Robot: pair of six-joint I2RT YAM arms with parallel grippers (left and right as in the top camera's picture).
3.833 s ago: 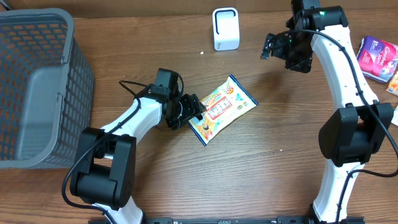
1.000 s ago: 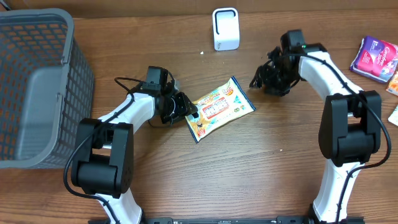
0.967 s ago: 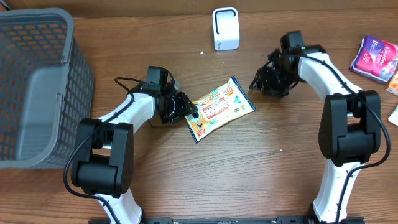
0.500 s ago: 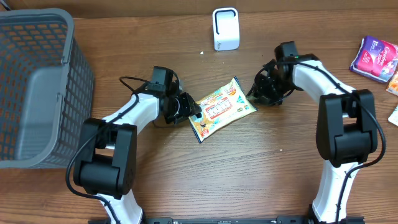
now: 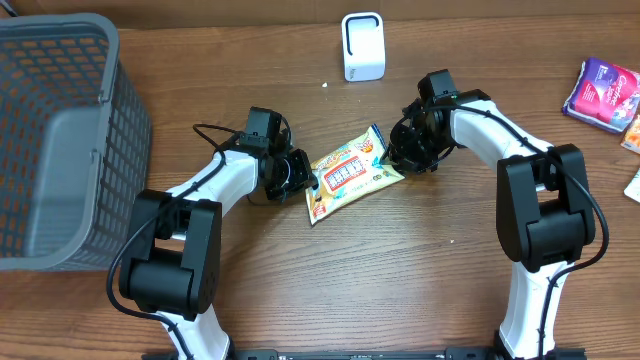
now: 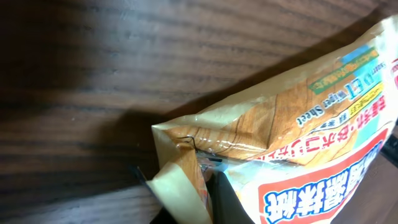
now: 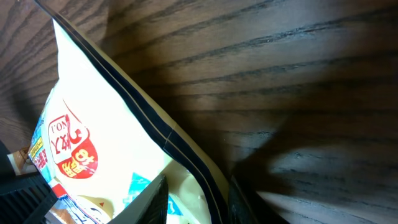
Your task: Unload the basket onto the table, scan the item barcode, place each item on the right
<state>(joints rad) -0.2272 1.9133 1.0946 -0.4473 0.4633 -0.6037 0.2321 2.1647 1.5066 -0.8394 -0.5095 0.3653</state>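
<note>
Wood-grain table [image 5: 330, 290]. Mid-table: wipes packet [image 5: 347, 176], printed face up. Left gripper [image 5: 305, 183] clenched on its left corner. Right gripper [image 5: 394, 160] straddles the opposite seam; cannot tell if clamped. Judgement: the hands are adjusting the packet on the table.

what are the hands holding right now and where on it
The left hand pinches the wipes packet by one end corner; the right hand straddles the sealed edge at the opposite end.
</note>
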